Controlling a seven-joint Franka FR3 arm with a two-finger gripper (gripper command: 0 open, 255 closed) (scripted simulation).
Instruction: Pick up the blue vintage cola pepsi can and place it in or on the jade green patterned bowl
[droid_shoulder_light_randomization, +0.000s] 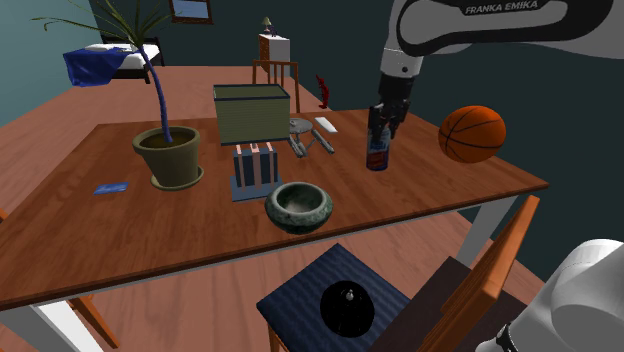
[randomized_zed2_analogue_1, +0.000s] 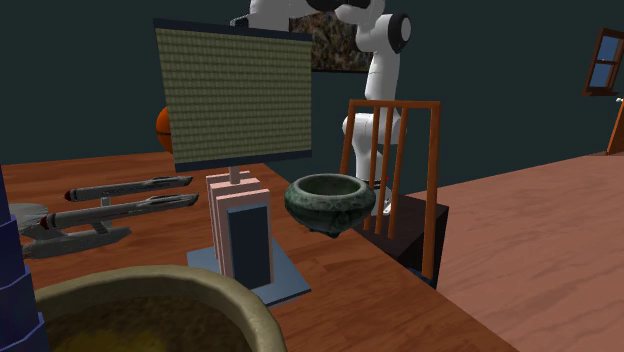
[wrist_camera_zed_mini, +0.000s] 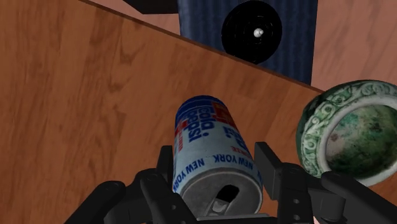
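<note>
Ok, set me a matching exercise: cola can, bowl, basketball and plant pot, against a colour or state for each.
1 cola can
2 bowl
3 basketball
4 plant pot

a orange
b green, patterned
c holds a blue stem
d clasped by the tool

Pairs: 1-d, 2-b, 3-a, 4-c

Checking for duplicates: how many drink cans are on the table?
1: the blue can, upright, clasped by the claw, near the basketball. Others may hide behind the green box.
</note>
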